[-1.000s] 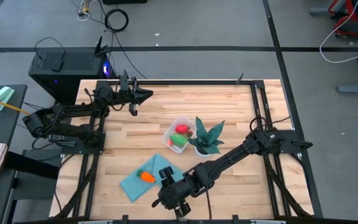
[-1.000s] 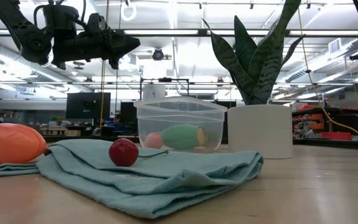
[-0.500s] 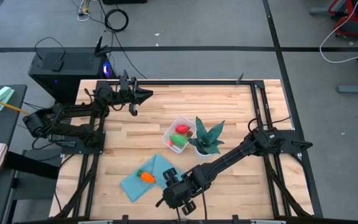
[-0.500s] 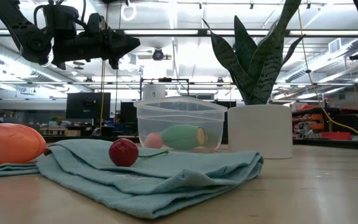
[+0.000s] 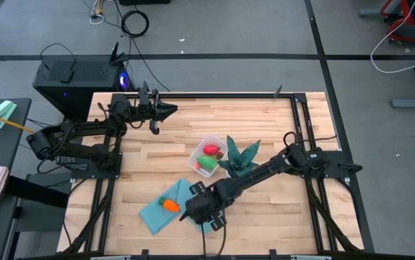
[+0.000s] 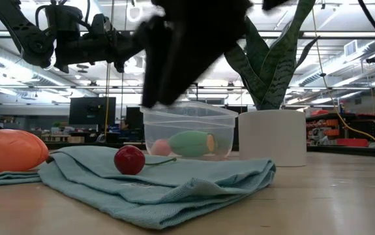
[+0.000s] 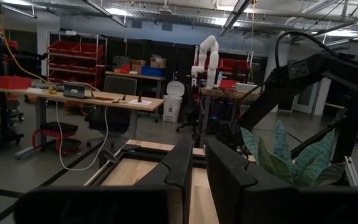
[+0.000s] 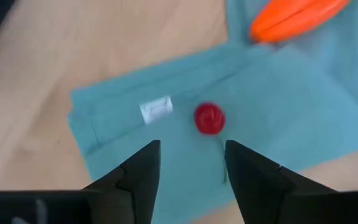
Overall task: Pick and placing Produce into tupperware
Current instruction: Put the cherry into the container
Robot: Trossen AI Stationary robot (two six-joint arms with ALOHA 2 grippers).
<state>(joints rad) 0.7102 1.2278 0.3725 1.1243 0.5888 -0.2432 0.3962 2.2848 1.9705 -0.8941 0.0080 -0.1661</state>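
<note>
From above, the right gripper [image 5: 193,209] hangs over the teal cloth [image 5: 156,213] beside the orange carrot piece [image 5: 169,205]; the tupperware [image 5: 208,153], holding a red round piece [image 5: 211,149] and a green oval [image 5: 206,163], touches the potted plant [image 5: 240,162] mid-bench [image 5: 156,144]. The left gripper [image 5: 165,110] waits at the far edge. At bench height, a small red piece [image 6: 130,160] lies on the cloth. The left wrist view shows narrow jaws, nothing held. The right wrist view shows jaws wide above the small red piece.
</note>
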